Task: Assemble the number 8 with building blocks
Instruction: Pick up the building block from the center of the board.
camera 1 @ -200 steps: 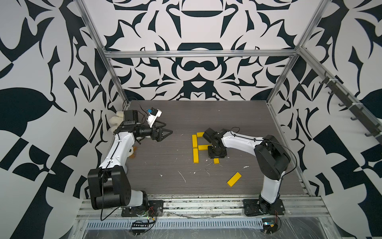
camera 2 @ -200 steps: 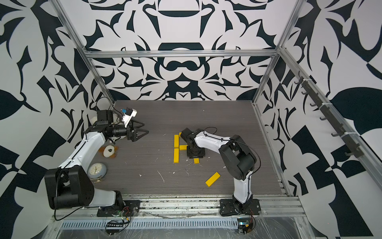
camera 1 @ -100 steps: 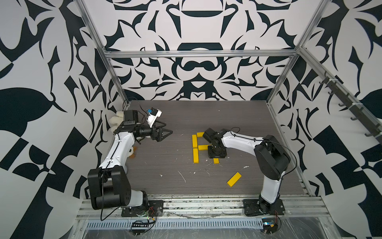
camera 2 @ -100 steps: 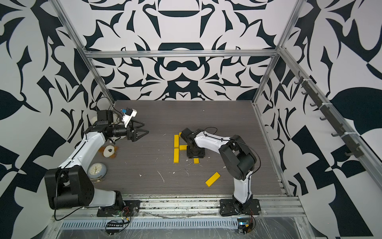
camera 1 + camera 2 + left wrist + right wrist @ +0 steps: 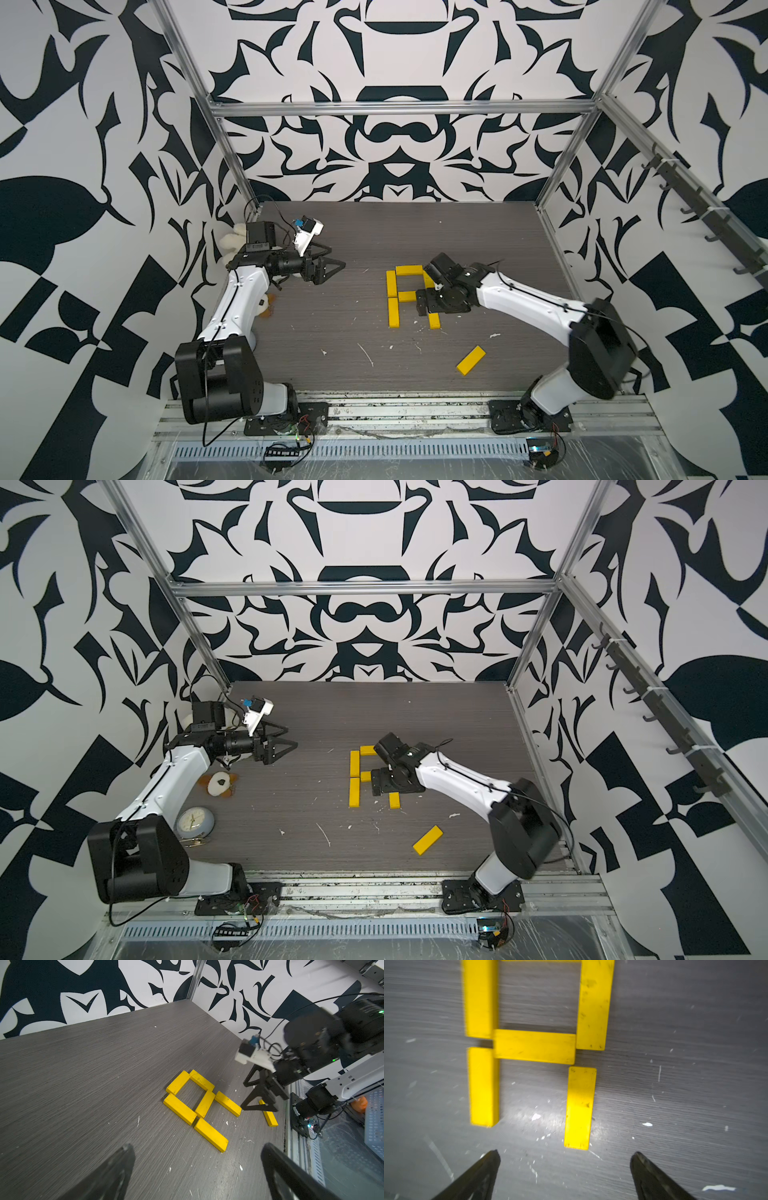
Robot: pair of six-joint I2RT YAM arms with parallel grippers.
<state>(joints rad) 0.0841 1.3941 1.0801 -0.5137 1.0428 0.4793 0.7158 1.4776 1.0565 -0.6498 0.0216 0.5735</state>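
Several yellow building blocks (image 5: 393, 312) lie flat at mid-table in a blocky A shape, part of the number 8 (image 5: 533, 1046): a top and a middle crossbar and two uprights on each side. The lower right upright (image 5: 579, 1107) (image 5: 433, 321) sits slightly inward of the upper one (image 5: 593, 1005). One loose block (image 5: 471, 360) (image 5: 427, 840) lies slanted nearer the front. My right gripper (image 5: 430, 306) (image 5: 565, 1152) hovers over the lower right upright, open and holding nothing. My left gripper (image 5: 336, 266) (image 5: 197, 1147) hangs open and empty at the left.
A small brown-and-white plush toy (image 5: 219, 784) and a round clock (image 5: 194, 820) lie under the left arm. A white plush (image 5: 230, 245) sits in the back left corner. White scraps dot the table (image 5: 332, 374). A metal rail (image 5: 374, 411) runs along the front edge.
The right gripper's jaws have spread from nearly shut to wide open above the lower right upright, which now lies free. The left arm has not moved.
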